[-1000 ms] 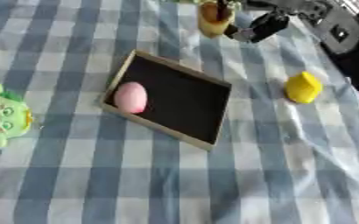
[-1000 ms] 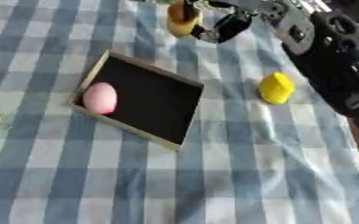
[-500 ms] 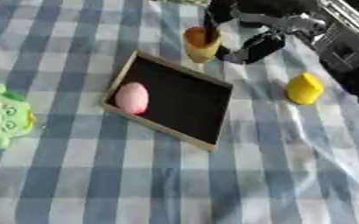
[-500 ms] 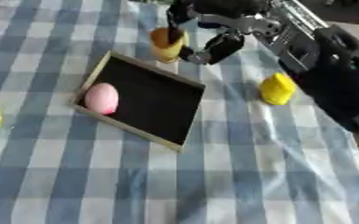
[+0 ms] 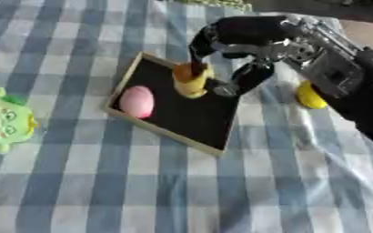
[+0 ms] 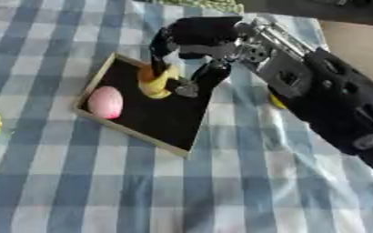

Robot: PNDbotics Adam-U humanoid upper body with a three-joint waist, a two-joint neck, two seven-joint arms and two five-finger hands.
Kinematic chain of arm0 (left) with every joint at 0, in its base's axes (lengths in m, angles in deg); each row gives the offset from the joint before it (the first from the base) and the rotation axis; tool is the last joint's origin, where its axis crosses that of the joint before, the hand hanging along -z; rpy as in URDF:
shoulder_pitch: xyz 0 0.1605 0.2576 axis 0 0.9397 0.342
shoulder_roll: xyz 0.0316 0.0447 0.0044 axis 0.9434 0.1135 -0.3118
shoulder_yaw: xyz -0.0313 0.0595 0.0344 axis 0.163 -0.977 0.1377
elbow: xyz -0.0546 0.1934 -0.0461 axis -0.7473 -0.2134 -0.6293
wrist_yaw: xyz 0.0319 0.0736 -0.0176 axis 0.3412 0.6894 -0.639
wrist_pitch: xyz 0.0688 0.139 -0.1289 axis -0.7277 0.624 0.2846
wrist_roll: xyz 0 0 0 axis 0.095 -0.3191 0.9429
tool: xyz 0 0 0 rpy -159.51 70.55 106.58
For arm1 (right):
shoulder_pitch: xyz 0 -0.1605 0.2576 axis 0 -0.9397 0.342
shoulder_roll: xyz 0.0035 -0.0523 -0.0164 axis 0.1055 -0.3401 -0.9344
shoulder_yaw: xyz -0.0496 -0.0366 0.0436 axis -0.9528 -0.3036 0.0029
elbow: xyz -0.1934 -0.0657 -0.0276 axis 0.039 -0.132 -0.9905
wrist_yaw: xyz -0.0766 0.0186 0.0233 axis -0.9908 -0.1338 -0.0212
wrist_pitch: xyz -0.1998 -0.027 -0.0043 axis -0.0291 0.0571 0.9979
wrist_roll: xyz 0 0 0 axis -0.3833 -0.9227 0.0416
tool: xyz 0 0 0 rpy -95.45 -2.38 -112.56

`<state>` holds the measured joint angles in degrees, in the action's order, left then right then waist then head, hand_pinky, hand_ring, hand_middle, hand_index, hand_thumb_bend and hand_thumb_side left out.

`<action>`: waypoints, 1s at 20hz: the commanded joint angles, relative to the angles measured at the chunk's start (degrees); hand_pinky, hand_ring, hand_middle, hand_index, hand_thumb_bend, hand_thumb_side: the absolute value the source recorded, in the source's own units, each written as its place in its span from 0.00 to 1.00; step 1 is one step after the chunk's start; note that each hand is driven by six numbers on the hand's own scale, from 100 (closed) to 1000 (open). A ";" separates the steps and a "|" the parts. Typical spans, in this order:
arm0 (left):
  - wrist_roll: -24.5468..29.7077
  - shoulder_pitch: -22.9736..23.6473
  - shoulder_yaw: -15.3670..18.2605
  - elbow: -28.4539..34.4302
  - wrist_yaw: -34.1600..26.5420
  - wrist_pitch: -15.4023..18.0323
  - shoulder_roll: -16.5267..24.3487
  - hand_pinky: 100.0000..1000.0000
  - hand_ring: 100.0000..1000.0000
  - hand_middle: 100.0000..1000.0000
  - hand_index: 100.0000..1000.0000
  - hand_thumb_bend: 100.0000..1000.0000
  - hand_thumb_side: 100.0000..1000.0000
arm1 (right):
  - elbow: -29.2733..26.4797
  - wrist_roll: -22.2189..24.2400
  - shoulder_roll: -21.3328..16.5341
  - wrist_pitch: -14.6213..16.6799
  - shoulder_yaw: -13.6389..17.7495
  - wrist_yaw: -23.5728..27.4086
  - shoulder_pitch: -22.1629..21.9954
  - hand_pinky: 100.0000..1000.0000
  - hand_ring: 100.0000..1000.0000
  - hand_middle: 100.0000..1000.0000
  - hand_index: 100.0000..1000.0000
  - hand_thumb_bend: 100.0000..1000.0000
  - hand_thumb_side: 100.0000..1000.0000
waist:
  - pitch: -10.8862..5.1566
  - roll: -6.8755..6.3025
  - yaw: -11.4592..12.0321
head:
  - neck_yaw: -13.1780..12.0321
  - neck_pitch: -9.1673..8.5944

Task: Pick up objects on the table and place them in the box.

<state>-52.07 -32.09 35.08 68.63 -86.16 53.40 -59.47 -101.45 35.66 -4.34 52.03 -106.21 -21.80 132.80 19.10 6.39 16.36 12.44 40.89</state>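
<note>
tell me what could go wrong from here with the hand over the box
The right hand holds the yellow-orange object over the box, near its far rim; released there, it might tip out onto the cloth. It could also roll into the round pink object already inside. The forearm hangs close above the yellow toy and could knock it while pulling back.

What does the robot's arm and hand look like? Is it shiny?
Only the right arm shows. It is thick and mostly black, with silver-grey metal parts and a round joint near the wrist. The right hand is black, with dark fingers that end in greyish tips. The silver parts look a little shiny.
</note>
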 commanded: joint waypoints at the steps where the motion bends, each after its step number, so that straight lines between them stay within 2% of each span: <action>1: 0.32 -0.60 -0.08 0.86 -0.15 -0.03 0.36 0.94 0.70 0.65 0.78 0.00 0.55 | -1.97 0.80 0.40 -2.80 -0.34 -1.62 0.51 0.73 0.69 0.51 0.59 0.03 0.00 | -1.75 0.20 0.04 | 0.19 0.19; 4: 0.35 -0.48 -0.11 0.86 -0.18 -0.13 0.29 0.94 0.70 0.65 0.78 0.00 0.56 | -3.38 1.93 0.89 -5.33 -1.30 -3.43 0.17 0.74 0.71 0.53 0.62 0.11 0.00 | -1.77 0.22 0.07 | 0.28 0.25; 9: 0.49 -0.53 -0.24 0.86 -0.24 -0.21 0.08 0.94 0.70 0.66 0.78 0.00 0.56 | -4.02 4.67 1.82 -7.66 -2.68 -4.70 -0.40 0.75 0.66 0.55 0.64 0.12 0.00 | -1.77 0.18 0.13 | 0.37 0.28; 12: 0.52 -0.46 -0.27 0.86 -0.25 -0.26 0.01 0.94 0.70 0.66 0.78 0.00 0.56 | -4.10 5.47 2.06 -7.95 -2.96 -4.97 -0.86 0.76 0.66 0.58 0.68 0.19 0.00 | -1.75 0.14 0.18 | 0.32 0.32; 16: 0.59 -0.39 -0.34 0.86 -0.25 -0.37 -0.09 0.94 0.70 0.66 0.78 0.00 0.56 | -4.98 6.74 1.81 -7.32 -2.90 -5.33 -1.28 0.80 0.76 0.70 0.77 0.23 0.00 | -1.77 0.13 0.15 | 0.29 0.43; 20: 0.60 -0.39 -0.36 0.86 -0.28 -0.38 -0.09 0.94 0.70 0.66 0.78 0.00 0.56 | -6.09 6.92 1.32 -7.45 -1.91 -5.56 -1.69 0.80 0.76 0.71 0.77 0.20 0.00 | -1.83 0.11 0.06 | 0.20 0.53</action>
<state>-51.61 -32.08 34.64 68.63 -86.19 52.94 -60.02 -106.21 42.52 -1.51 44.71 -109.18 -27.04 130.55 19.10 6.39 16.47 12.72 41.32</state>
